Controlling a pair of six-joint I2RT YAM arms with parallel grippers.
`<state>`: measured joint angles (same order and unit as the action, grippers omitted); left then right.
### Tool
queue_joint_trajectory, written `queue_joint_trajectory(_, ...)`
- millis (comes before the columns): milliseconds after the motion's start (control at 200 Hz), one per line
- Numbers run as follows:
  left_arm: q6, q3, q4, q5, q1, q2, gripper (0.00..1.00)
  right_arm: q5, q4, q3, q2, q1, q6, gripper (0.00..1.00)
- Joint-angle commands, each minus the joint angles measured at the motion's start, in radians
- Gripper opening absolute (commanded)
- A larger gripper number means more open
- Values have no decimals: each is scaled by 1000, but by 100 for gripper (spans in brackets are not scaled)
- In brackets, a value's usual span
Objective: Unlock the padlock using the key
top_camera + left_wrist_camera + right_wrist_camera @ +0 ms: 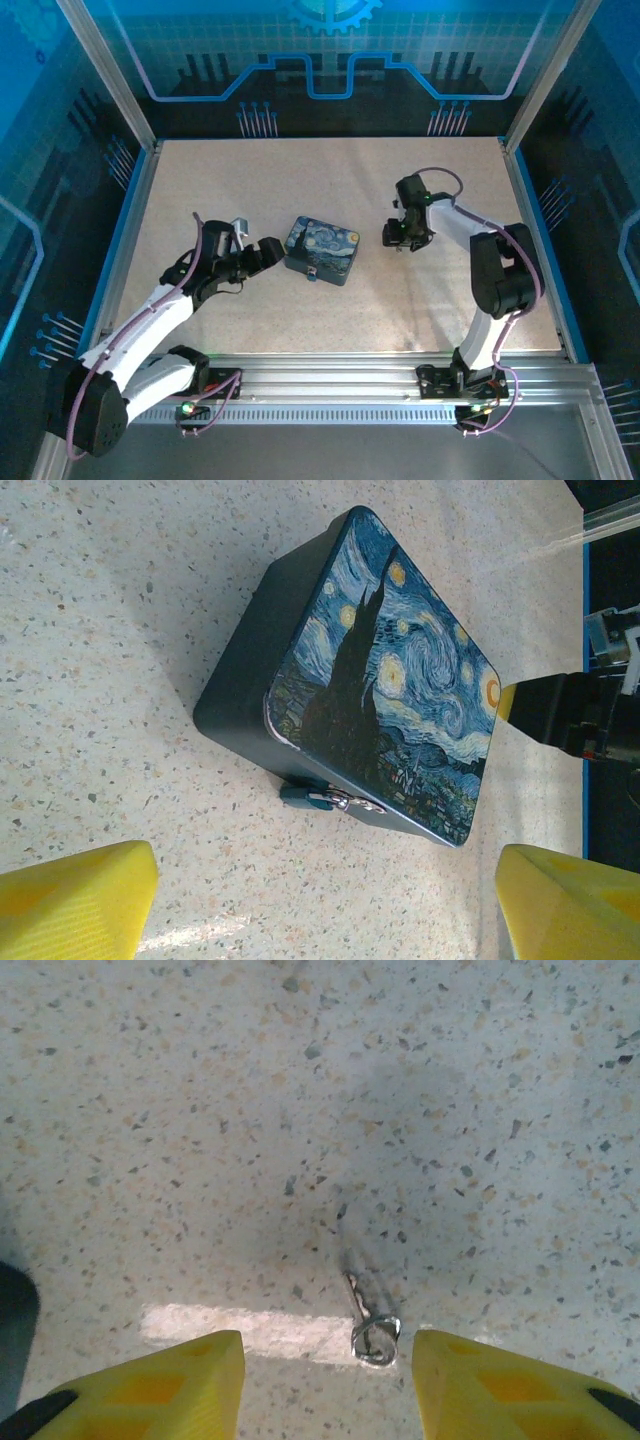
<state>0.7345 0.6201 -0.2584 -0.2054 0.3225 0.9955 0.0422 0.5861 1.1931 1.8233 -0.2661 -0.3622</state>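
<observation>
The tiny blue padlock [303, 797] hangs on the silver hasp at the near side of the painted night-sky tin [385, 670], resting on the table. My left gripper [325, 920] is open, its yellow fingers [75, 900] spread wide just short of the lock and touching nothing. Flat on the speckled table lies the key [368, 1312], a small silvery piece with a ring end, between the yellow fingertips [490, 1385] of my open right gripper [330, 1385] and closer to the right one. From above, the left gripper [268, 250] sits at the tin's left and the right gripper [400, 236] to its right.
The tin [322, 249] stands mid-table between both arms. Metal rails and blue glass walls [130, 200] border the table [300, 320]. The right arm's dark body [580, 715] shows beyond the tin in the left wrist view.
</observation>
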Motion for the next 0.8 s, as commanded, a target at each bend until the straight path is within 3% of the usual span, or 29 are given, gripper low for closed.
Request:
queue_joint_trajectory(0,19,-18,-30,17,-5,-27,89,28,34,26,44,10,-10,49)
queue_joint_trajectory(430,19,-32,-39,29,-5,-44,90,70,34,-47,37,10,-32,43)
queue_joint_trajectory(795,16,-31,-41,28,-5,-43,90,66,20,-82,-2,26,-34,30)
